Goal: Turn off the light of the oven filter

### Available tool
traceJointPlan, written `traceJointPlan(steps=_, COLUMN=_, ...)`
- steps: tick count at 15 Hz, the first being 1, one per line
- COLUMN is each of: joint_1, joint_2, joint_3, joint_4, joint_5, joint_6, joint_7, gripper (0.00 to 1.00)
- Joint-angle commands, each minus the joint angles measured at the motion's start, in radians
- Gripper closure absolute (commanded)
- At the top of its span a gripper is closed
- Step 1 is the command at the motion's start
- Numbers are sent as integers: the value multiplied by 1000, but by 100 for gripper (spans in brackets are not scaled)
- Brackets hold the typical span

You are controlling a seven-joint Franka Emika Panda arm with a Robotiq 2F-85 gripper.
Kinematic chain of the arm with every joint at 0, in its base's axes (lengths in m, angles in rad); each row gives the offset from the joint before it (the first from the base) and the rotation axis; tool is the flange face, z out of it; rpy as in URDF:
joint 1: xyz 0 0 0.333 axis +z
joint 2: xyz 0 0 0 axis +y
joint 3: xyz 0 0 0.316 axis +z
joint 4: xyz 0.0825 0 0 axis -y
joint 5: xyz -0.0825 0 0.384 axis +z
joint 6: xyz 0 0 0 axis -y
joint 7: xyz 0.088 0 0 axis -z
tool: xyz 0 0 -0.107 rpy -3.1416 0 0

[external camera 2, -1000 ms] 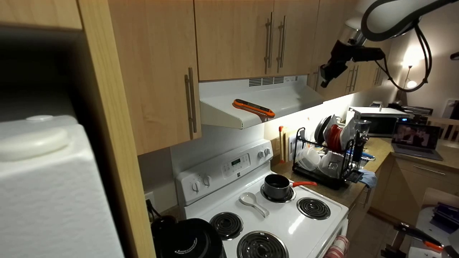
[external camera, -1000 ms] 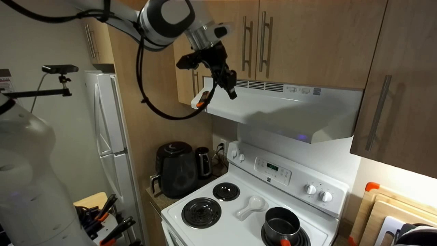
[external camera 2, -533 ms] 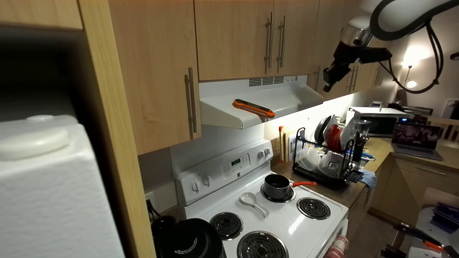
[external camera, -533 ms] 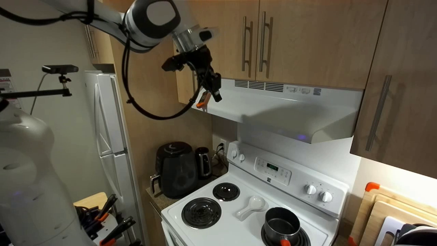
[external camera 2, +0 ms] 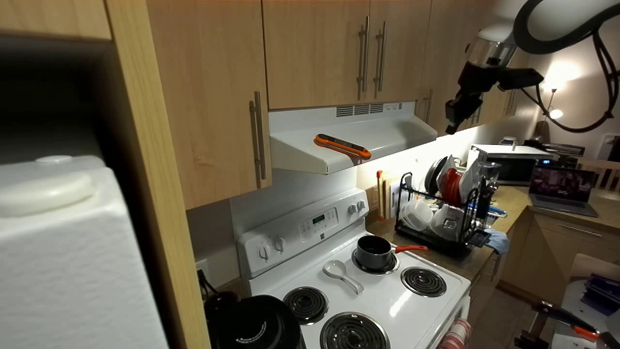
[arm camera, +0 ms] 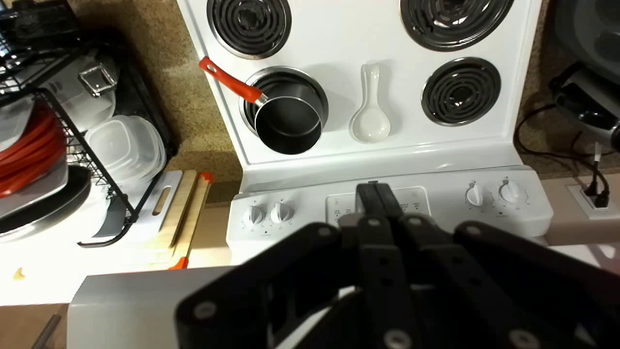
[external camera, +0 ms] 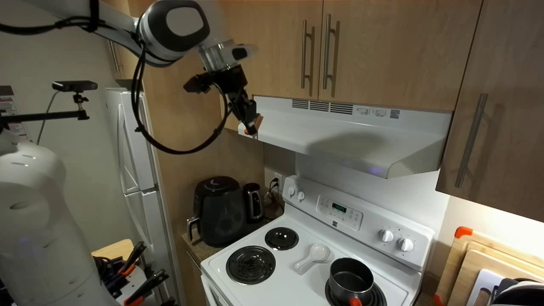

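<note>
Pincer (arm camera: 378, 195) is together, empty. Range hood (external camera: 331, 131) looks rigid, fixed; a front switch (external camera: 363, 111) likely needs pushing, not grasping.

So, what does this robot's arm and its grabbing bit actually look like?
The arm is smooth, rounded and whitish, with a dark band around a pale panel. Black cables run along its outside. A shiny silver collar leads to the black, angular gripper, which has slim fingers and round grey spots.
</note>
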Motion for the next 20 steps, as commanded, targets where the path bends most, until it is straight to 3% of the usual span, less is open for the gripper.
traceJointPlan(steps=1, joint_1=0, joint_2=-23, joint_3=-5, joint_4=-10, joint_5=48, joint_6=-71, joint_7=0, gripper=100)
traceJointPlan(steps=7, joint_1=-33, joint_2=30, joint_3=-43, joint_4=19, joint_5=64, joint_6=-145, joint_7=-2, gripper=100)
traceJointPlan(steps=8, joint_1=-39, joint_2=40, joint_3=-49, joint_4=23, joint_5=56, joint_6=-137, joint_7=-6, gripper=74)
traceJointPlan(steps=10, joint_1=-63, joint_2=64, joint_3=-56, joint_4=34, joint_5=36, joint_6=-104, joint_7=-2, gripper=68)
traceJointPlan(steps=12, joint_1=-97, joint_2=101, joint_3=-55, joint_4=59, joint_5=5, joint_6=-72, joint_7=22, gripper=55)
traceJointPlan(steps=13, joint_1=-70, joint_2=46, joint_3=-57, joint_4=26, joint_5=36, joint_6=-105, joint_7=-3, gripper=72)
traceJointPlan(steps=16, joint_1=-91, joint_2=80, joint_3=-62, joint_4=49, joint_5=25, joint_6=-88, joint_7=-1, gripper=55)
traceJointPlan(steps=20, joint_1=-90, joint_2=87, joint_3=-61, joint_4=53, joint_5=24, joint_6=-88, joint_7=0, gripper=55)
